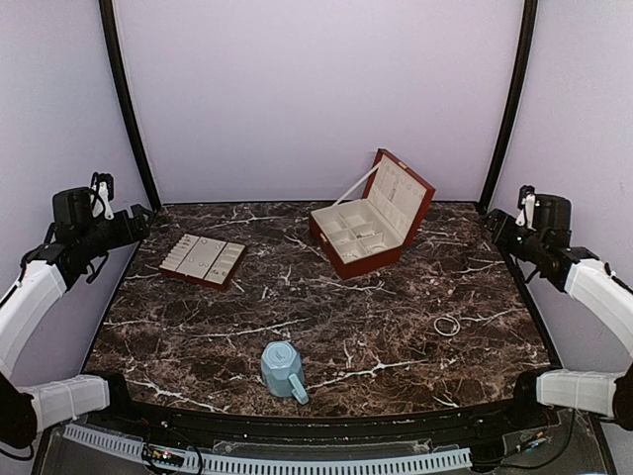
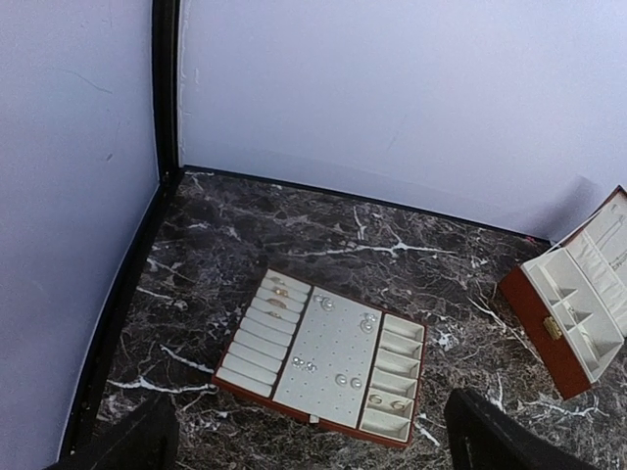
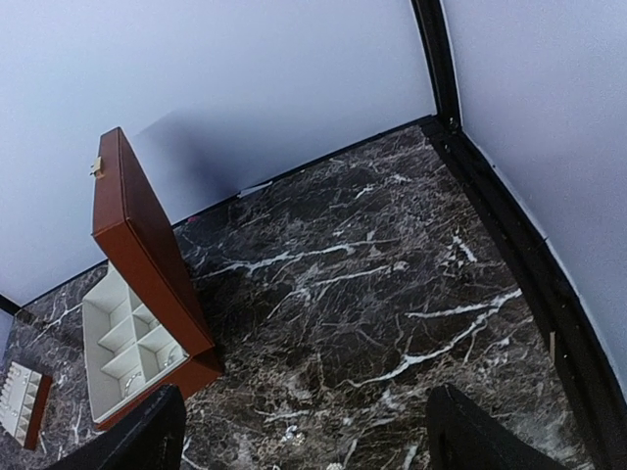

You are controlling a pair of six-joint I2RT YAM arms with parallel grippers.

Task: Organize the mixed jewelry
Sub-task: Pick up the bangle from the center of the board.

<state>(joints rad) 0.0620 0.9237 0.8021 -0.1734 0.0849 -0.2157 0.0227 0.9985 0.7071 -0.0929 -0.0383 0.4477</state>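
Right of the open box [image 1: 361, 233], toward the arms, the thin hoop [image 1: 446, 325] lies loose on the desk [image 1: 326, 317]. Tiny silvery bits [image 2: 326, 304] sit on the tray [image 2: 328, 338], well left of the box. Barely started imo. Left gripper [image 2: 313, 436] and right gripper [image 3: 304, 431] both spread, empty.

Dark marble table [image 1: 326, 307] veined white; box [image 1: 368, 223] and tray [image 1: 203, 259] red-brown, cream-lined; mug [image 1: 280, 368] light blue; hoop [image 1: 437, 324] silvery.

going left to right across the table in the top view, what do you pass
flat tray → light-blue mug → open jewelry box → thin silvery hoop
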